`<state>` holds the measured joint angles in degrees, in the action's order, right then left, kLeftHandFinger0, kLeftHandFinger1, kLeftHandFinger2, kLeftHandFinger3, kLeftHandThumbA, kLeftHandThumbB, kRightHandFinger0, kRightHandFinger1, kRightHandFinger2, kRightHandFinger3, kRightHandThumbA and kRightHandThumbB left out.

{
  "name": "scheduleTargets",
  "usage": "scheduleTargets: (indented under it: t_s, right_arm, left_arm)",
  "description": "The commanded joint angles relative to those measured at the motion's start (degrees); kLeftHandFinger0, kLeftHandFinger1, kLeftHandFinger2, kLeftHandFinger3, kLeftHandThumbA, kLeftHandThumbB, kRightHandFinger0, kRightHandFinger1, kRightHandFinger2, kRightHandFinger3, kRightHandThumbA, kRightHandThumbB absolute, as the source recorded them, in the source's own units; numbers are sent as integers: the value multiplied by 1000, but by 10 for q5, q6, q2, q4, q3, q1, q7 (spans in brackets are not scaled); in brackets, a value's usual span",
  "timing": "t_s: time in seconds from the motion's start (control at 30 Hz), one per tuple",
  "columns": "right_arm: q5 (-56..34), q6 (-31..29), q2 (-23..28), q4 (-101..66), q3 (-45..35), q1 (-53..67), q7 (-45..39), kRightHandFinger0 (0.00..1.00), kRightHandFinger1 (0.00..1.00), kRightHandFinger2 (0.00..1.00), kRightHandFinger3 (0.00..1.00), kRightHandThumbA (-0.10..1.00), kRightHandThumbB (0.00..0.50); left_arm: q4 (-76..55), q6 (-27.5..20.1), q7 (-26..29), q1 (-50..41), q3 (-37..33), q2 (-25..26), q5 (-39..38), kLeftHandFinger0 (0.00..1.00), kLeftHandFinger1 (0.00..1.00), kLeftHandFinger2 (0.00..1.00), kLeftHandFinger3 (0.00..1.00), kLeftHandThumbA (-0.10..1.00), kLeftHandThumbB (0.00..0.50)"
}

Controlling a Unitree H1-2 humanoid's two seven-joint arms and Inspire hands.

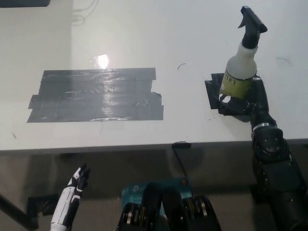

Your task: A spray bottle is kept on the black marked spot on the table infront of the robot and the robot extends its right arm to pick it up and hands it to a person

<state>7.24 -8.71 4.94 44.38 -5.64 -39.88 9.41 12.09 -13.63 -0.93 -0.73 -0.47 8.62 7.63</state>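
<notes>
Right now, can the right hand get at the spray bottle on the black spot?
Probably yes. The black right hand is already at the base of the spray bottle, wrapped around its lower part, with nothing between them. The bottle stands upright on the black marked spot.

light: dim, overhead | glare: table (pixel 102 61) | focus: soft, grainy

a wide patch of overlapping grey duct tape strips (pixel 96 95) lies flat on the white tabletop (pixel 144 33), left of the middle, its surface shiny with a bright glare spot just above its top edge. a small dark curved mark (pixel 181 66) sits on the tabletop to the right of the tape. a dark flat object (pixel 24 3) shows at the top left corner, cut off by the frame. below the tabletop edge, a thin black cable (pixel 179 161) hangs down.
</notes>
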Motion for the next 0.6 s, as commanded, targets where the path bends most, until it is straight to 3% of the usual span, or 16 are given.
scheduleTargets:
  t_s: [0.0, 0.03, 0.07, 0.1, 0.2, 0.37, 0.57]
  right_arm:
    - [5, -17, -3, -1, -16, -50, 77, 456, 447, 536, 774, 404, 263]
    - [15, -17, -7, 5, -22, -60, 114, 48, 129, 289, 375, 101, 273]
    - [18, -21, -7, 3, -21, -61, 119, 10, 88, 312, 321, 23, 254]
    - [20, -24, -7, 1, -20, -61, 121, 0, 101, 412, 356, -63, 240]
    - [28, -36, -9, -10, -14, -58, 130, 0, 192, 551, 516, -14, 232]
    - [28, -32, -13, -39, -11, -49, 136, 0, 242, 606, 598, 24, 213]
    - [44, -20, -17, -113, 5, -37, 129, 5, 321, 722, 708, -31, 182]
  left_arm:
    - [-11, -16, 4, 9, 1, 2, 0, 1000, 1000, 1000, 1000, 1000, 500]
    - [-11, -16, 5, 10, 0, 3, 2, 1000, 1000, 1000, 1000, 1000, 500]
    - [-11, -17, 6, 11, 0, 3, 5, 1000, 1000, 1000, 1000, 1000, 500]
    - [-11, -18, 6, 12, 0, 3, 6, 1000, 1000, 1000, 1000, 1000, 500]
    - [-11, -15, 3, 14, 0, 4, 2, 1000, 1000, 1000, 1000, 1000, 500]
    - [-13, -13, 2, 15, -1, 5, 4, 1000, 1000, 1000, 1000, 1000, 500]
    - [-14, -12, 3, 19, -2, 7, 9, 1000, 1000, 1000, 1000, 1000, 500]
